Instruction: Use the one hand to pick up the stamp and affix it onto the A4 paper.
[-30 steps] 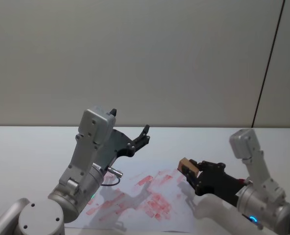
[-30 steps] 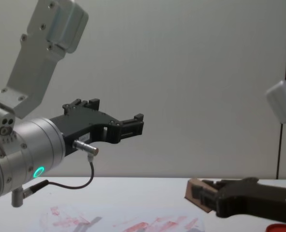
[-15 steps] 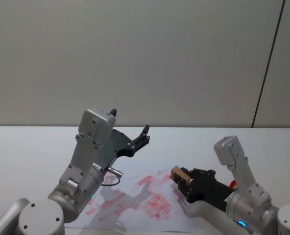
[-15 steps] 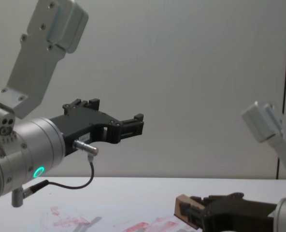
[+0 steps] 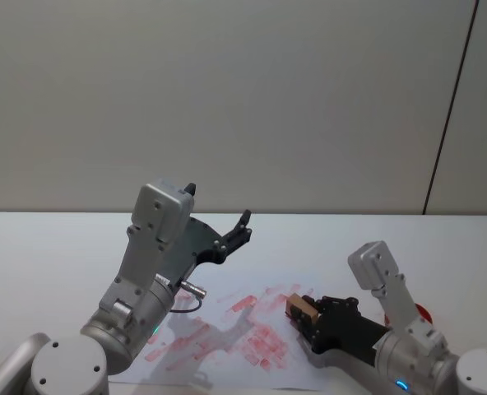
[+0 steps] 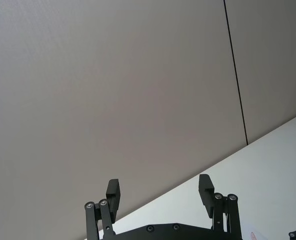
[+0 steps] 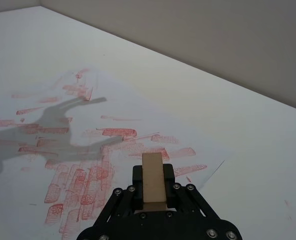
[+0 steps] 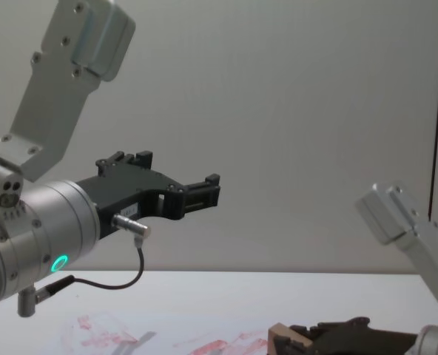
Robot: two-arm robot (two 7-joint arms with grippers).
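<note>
At the left, the left gripper (image 5: pixel 237 233) is held raised above the table (image 5: pixel 46 247), its fingers spread wide with nothing between them. Below it, the A4 paper (image 5: pixel 227 337) is laid flat, blotched with red ink. Over the sheet's right part, the stamp (image 7: pixel 152 175) is pinched between the fingers of the right gripper (image 5: pixel 303 318), held low; contact with the paper seems near but cannot be confirmed.
</note>
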